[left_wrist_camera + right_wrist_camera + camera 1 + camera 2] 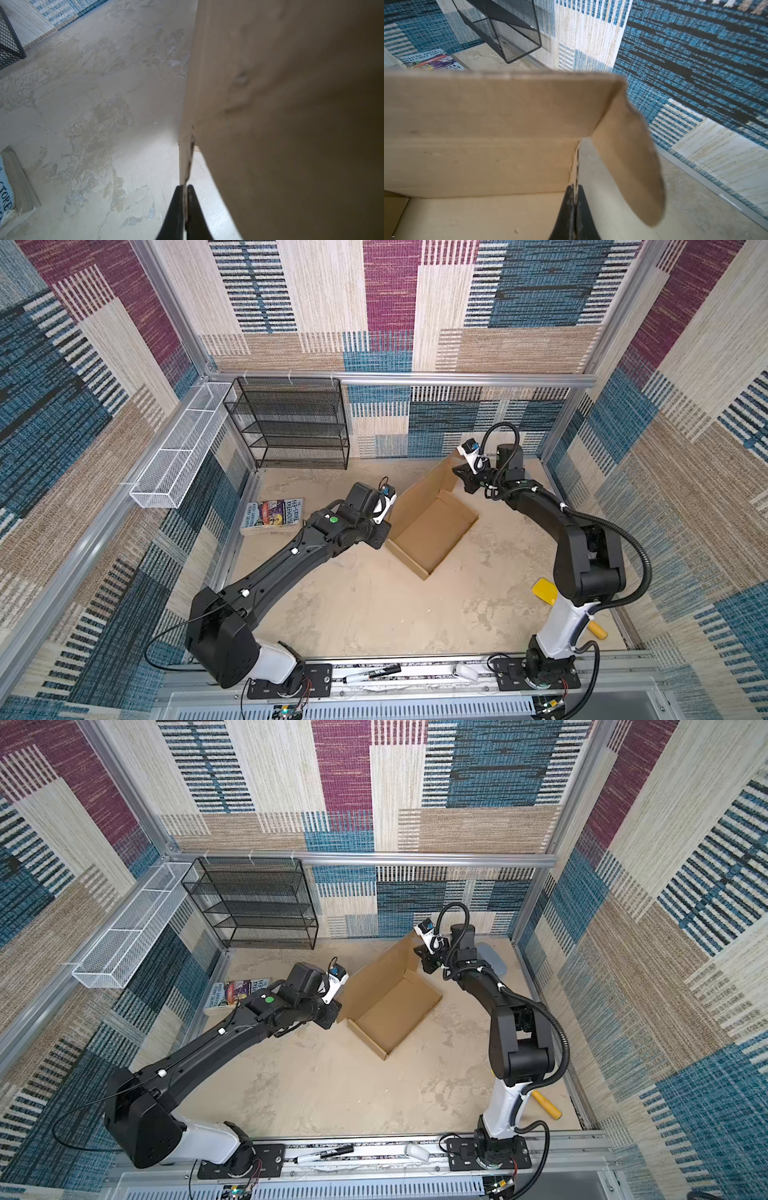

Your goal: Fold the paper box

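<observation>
Pinching box (pixel 432 535) lid (pixel 419 493) ends: left gripper (pixel 185 188) and right gripper (pixel 574 187) were both clamped thin on cardboard edges, the rest lying between and below them. Judged best to swing both together, evenly, or the lid would skew

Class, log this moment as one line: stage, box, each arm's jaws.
stage: folding | paper box: base flat on table, tall panel raised | left jaws: shut on panel end | right jaws: shut on other end
</observation>
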Controlling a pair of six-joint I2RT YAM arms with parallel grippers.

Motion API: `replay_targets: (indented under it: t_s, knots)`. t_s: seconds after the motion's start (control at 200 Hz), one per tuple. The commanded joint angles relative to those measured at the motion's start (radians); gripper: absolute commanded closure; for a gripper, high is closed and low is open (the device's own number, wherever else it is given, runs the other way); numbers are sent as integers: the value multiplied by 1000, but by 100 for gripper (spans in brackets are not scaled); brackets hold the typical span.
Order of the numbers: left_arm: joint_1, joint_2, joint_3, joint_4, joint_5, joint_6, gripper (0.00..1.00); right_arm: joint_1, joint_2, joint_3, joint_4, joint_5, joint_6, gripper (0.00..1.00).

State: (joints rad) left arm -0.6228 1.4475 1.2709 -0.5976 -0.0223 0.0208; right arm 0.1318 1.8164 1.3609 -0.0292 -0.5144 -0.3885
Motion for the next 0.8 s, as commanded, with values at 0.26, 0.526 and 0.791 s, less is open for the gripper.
replay_targets:
  t_s: [0.26, 0.526, 0.791]
  knots:
    - [45, 18, 16, 54, -13, -60, 74, 91, -144, -148, 79, 262, 235, 99]
    - [91, 66, 65, 43, 4, -109, 75, 135, -251, -220, 46, 383, 358, 99]
    - [110, 112, 115, 40, 24, -128, 73, 149, -308, -240, -59, 463, 492, 99]
